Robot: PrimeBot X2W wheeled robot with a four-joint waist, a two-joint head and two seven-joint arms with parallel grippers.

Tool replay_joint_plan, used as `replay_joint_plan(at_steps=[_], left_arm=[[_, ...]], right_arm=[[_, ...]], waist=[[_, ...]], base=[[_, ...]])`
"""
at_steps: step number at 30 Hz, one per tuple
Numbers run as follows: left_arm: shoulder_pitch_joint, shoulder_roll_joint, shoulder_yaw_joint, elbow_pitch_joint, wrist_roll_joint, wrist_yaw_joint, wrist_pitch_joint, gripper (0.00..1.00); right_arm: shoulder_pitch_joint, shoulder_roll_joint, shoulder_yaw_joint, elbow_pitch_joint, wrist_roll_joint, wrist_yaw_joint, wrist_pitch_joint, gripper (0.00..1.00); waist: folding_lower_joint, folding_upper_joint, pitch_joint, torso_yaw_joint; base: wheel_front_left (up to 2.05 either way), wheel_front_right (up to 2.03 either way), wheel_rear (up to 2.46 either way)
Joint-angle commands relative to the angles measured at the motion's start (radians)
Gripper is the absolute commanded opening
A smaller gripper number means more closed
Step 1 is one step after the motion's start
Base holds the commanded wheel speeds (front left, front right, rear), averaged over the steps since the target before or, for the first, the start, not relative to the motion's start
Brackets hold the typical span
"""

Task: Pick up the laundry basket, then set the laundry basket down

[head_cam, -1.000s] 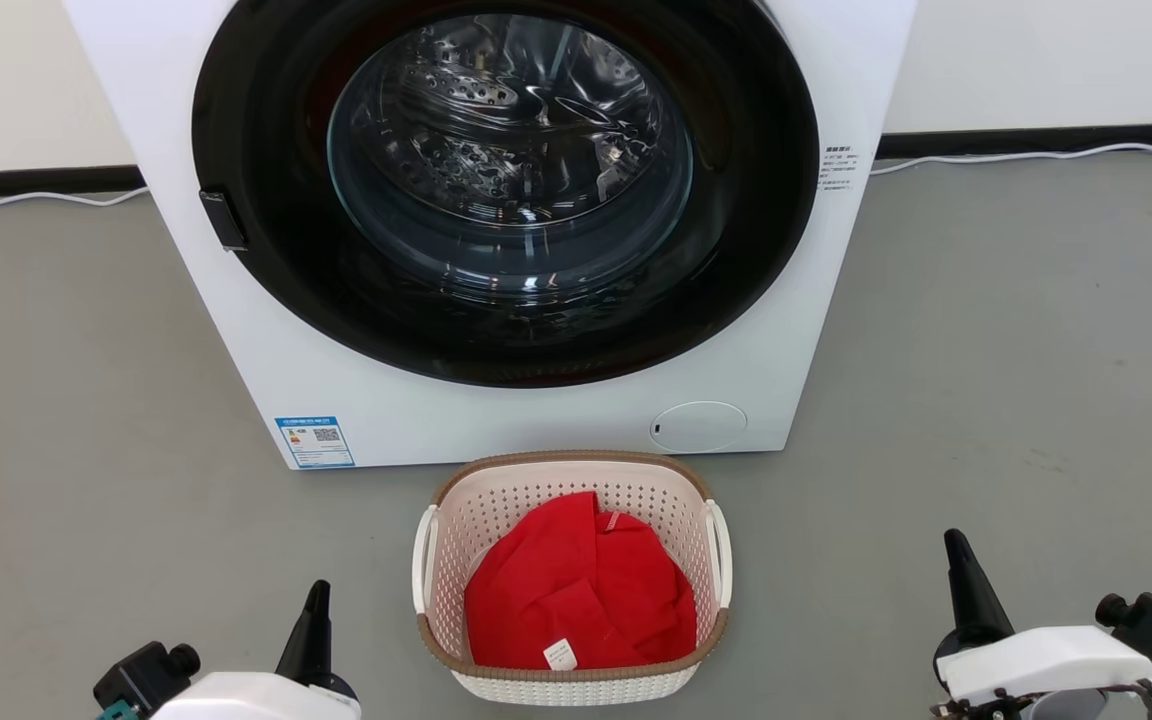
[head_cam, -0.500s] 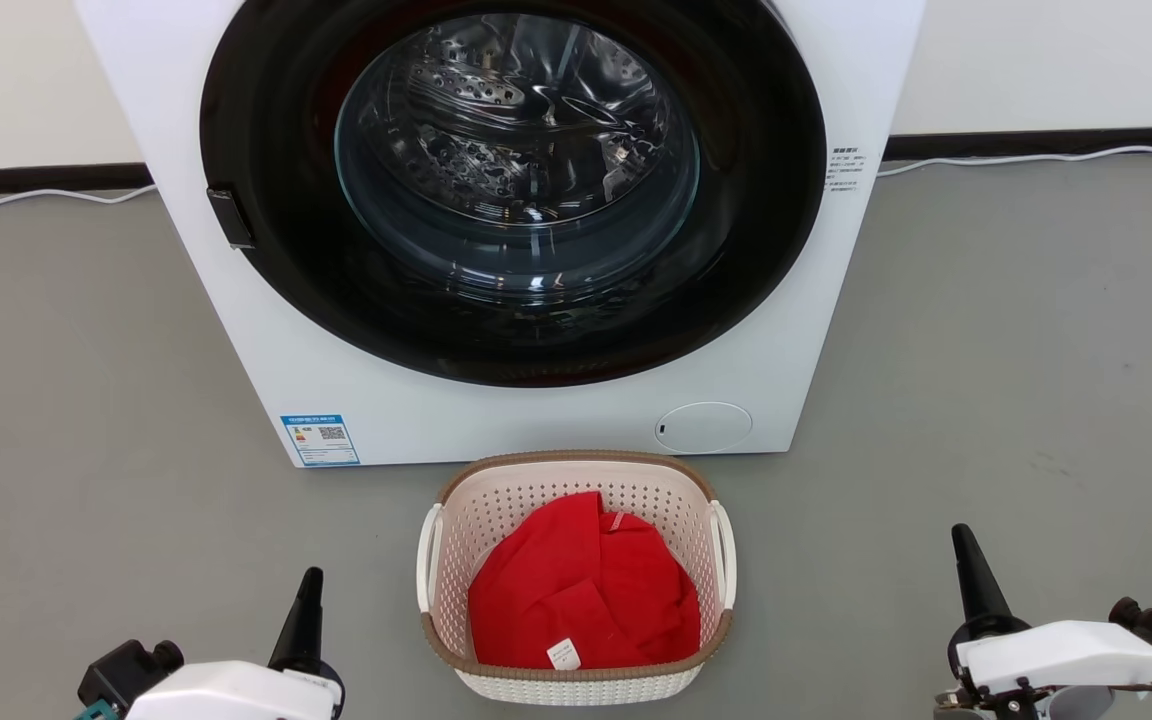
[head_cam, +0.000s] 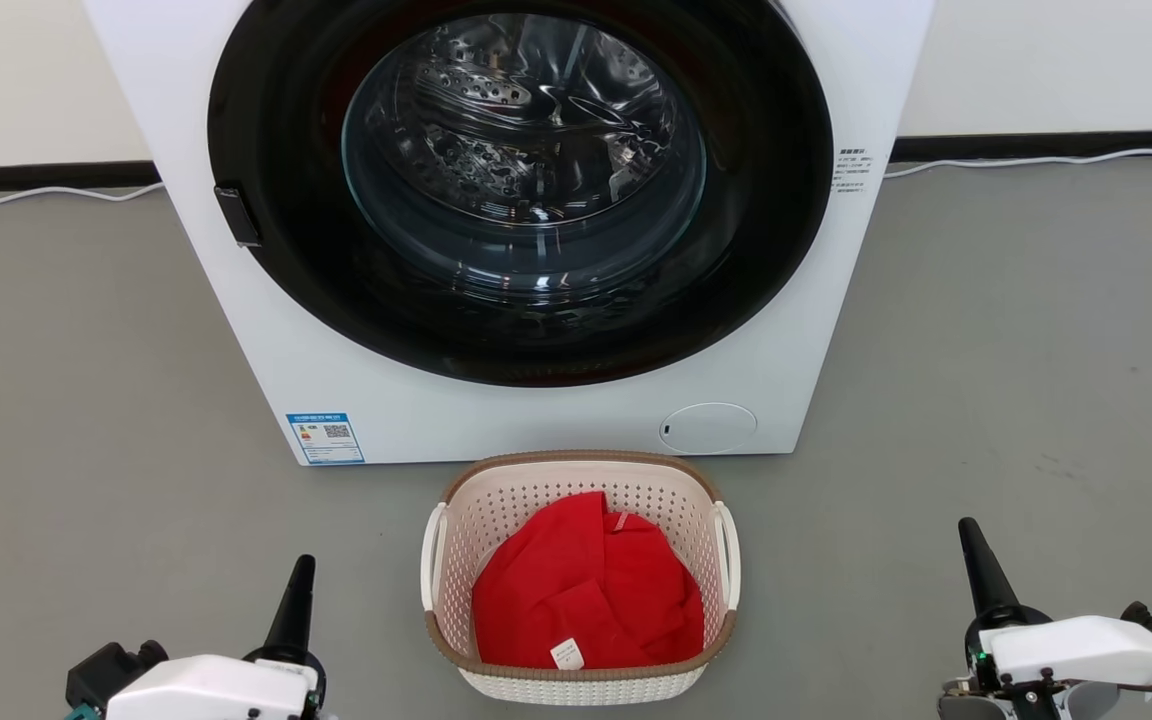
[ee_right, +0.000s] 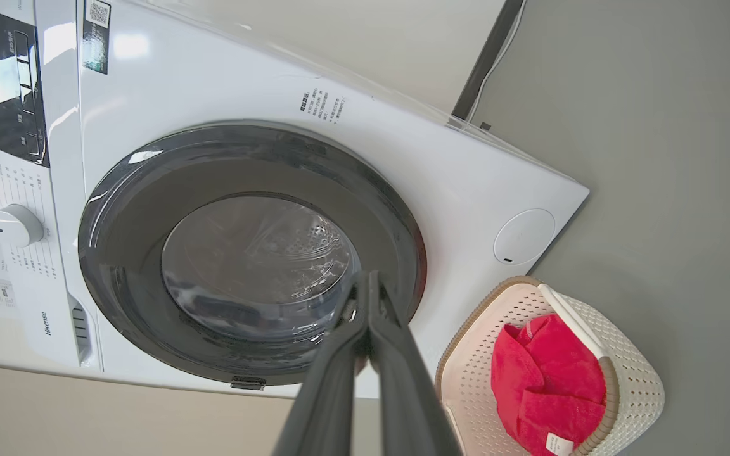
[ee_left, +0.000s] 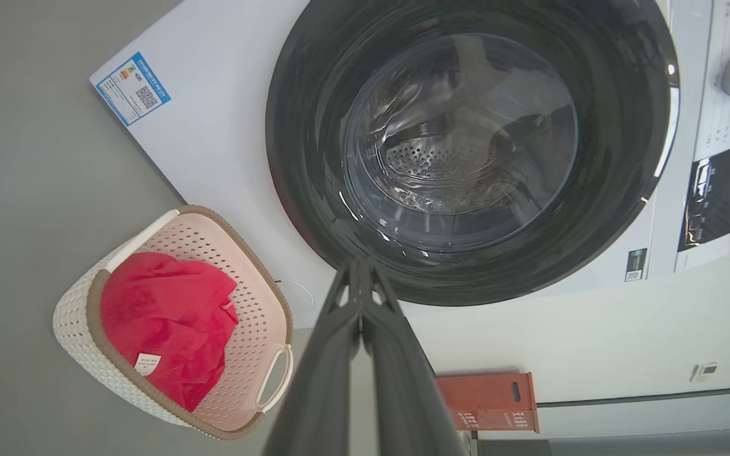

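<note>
lower left of the head view: the left gripper (head_cam: 303, 566), pressed together, empty. bottom middle: the laundry basket (head_cam: 576, 457) on the floor (head_cam: 86, 400), just in front of the washing machine (head_cam: 536, 425), red cloth (head_cam: 586, 600) inside. lower right: the right gripper (head_cam: 968, 534), pressed together too. the left wrist view adds a red box (ee_left: 488, 402), lower right.

left arm (head_cam: 206, 688), right arm (head_cam: 1086, 648) low; jaws pressed together, pointing forward
</note>
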Motion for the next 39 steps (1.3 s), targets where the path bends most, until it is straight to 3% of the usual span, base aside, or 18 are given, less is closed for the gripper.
replay_joint_plan(at_steps=[1, 39], left_arm=[[-0.056, 0.011, 0.028, -0.034, -0.033, -0.014, 0.01, 0.0], [-0.079, 0.014, 0.09, -0.073, -0.391, -0.051, 0.113, 0.0]], right_arm=[[-0.04, -0.004, 0.008, -0.035, 0.032, 0.005, 0.012, 0.0], [-0.045, 0.009, -0.044, -0.09, 0.393, 0.007, 0.112, 0.0]], waist=[[0.0, 0.0, 0.0, 0.001], [0.0, 0.0, -0.001, 0.019]], base=[[0.0, 0.0, 0.0], [0.0, 0.0, 0.0]])
